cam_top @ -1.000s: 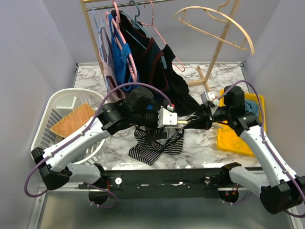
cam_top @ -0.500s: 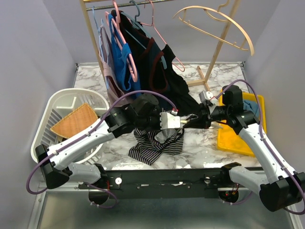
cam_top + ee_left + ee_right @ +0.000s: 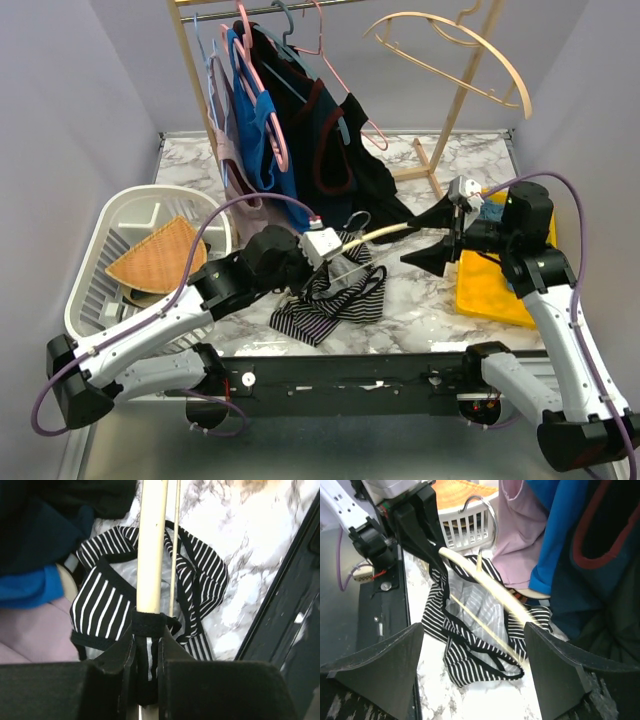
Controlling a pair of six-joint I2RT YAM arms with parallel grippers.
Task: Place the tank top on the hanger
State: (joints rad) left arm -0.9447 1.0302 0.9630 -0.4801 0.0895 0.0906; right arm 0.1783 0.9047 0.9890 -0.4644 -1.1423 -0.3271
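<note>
The striped tank top lies crumpled on the marble table, one black strap looped over an arm of the cream hanger. My left gripper is shut on that arm where the strap wraps it; in the left wrist view the gripper pinches hanger and strap together, with the tank top hanging below. My right gripper stands wide open at the hanger's far end. In the right wrist view that gripper holds nothing, and the hanger and tank top lie ahead of it.
A white laundry basket sits at the left and a yellow tray at the right. Behind stands a wooden rack with pink hangers, blue and black garments and another cream hanger. A black rail lines the near edge.
The left gripper shut on the hanger's arm and strap. The right gripper then let go, opened wide and drew back to the right. The left arm pulled back toward the left.
</note>
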